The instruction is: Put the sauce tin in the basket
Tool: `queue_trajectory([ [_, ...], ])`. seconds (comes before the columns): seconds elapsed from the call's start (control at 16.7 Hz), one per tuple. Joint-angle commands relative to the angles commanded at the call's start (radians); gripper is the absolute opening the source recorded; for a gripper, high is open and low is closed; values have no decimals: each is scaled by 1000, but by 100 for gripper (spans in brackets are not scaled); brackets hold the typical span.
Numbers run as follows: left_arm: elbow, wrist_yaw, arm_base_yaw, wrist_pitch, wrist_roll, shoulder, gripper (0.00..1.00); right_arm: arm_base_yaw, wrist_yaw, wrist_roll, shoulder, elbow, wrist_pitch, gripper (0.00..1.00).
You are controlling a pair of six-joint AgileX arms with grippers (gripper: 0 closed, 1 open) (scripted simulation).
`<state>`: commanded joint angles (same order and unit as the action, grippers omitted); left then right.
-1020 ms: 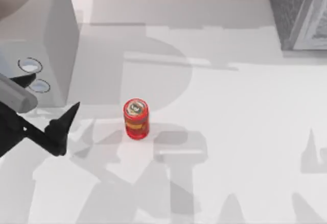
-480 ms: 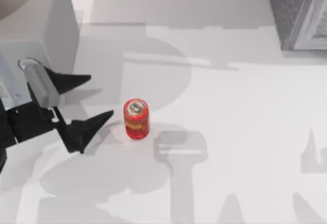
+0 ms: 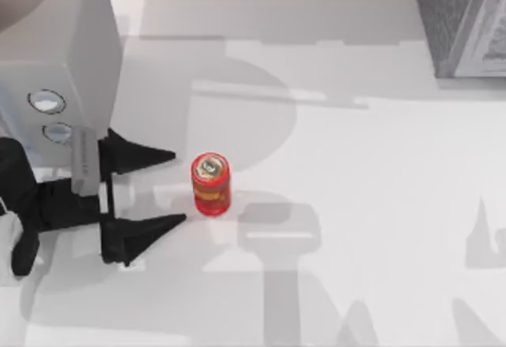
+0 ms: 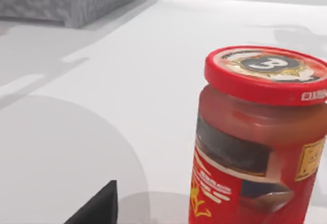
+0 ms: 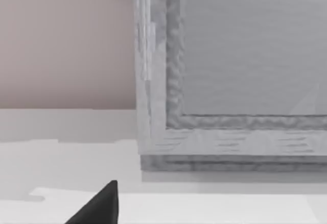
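the sauce tin point(image 4: 258, 147) carries the only markings. on its round lid, in the left wrist view, a dark central emblem holds one large white character that looks like a "3" or a "b"; which one cannot be told. white lettering runs along the red rim of the lid at its edge, too small to read. the label on the tin's side bears white lines of print and a yellow flourish, none of them legible.
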<state>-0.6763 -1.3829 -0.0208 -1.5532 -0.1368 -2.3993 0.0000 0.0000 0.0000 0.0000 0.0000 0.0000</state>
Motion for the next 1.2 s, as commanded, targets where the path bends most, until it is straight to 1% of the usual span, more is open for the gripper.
queue_trajectory([
  [0.12,-39,-47,2,-33,8,-41,100,0,0,0,0,0,0,100],
  [0.24,-64,-72,3,-51,13,-60,100,0,0,0,0,0,0,100],
  [0.66,-65,-73,1,-54,14,-60,100,0,0,0,0,0,0,100],
  [0.78,-57,-38,-34,-72,30,-54,100,0,0,0,0,0,0,100],
  [1.02,-24,95,-170,-121,72,-27,100,0,0,0,0,0,0,100],
  [1.2,-18,159,-234,-138,83,-25,100,0,0,0,0,0,0,100],
])
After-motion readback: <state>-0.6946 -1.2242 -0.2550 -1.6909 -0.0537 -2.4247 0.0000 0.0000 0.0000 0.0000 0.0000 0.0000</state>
